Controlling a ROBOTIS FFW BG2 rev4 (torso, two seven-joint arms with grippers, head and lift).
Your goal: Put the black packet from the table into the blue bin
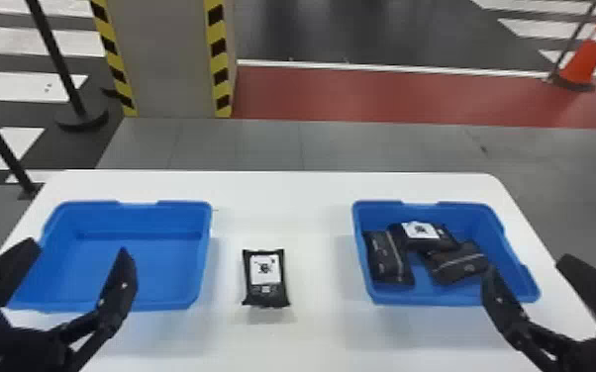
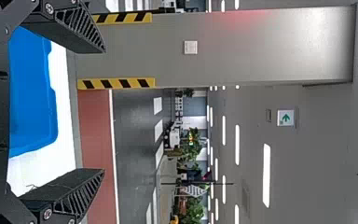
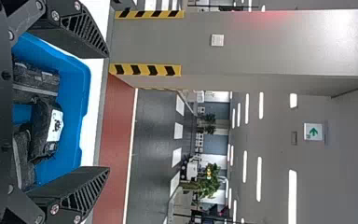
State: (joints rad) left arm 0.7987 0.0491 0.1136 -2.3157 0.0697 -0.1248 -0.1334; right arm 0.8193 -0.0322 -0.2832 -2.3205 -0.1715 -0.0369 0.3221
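The black packet (image 1: pixel 265 278) with a white label lies face up on the white table (image 1: pixel 282 198), between two blue bins. In the head view my left gripper (image 1: pixel 81 247) stands open over the near side of the left blue bin (image 1: pixel 163 292), which holds nothing. My right gripper (image 1: pixel 522 264) is open at the near right corner of the right blue bin (image 1: pixel 460 298), where black packets (image 1: pixel 388 259) lie. In the left wrist view my left gripper (image 2: pixel 105 111) has its fingers wide apart; in the right wrist view so does my right gripper (image 3: pixel 108 112).
Beyond the table stand a grey pillar (image 1: pixel 163 59) with yellow-black edges, a dark post (image 1: pixel 57 54) at the left and an orange cone (image 1: pixel 586 57) at the far right. White table surface lies around the packet and between the bins.
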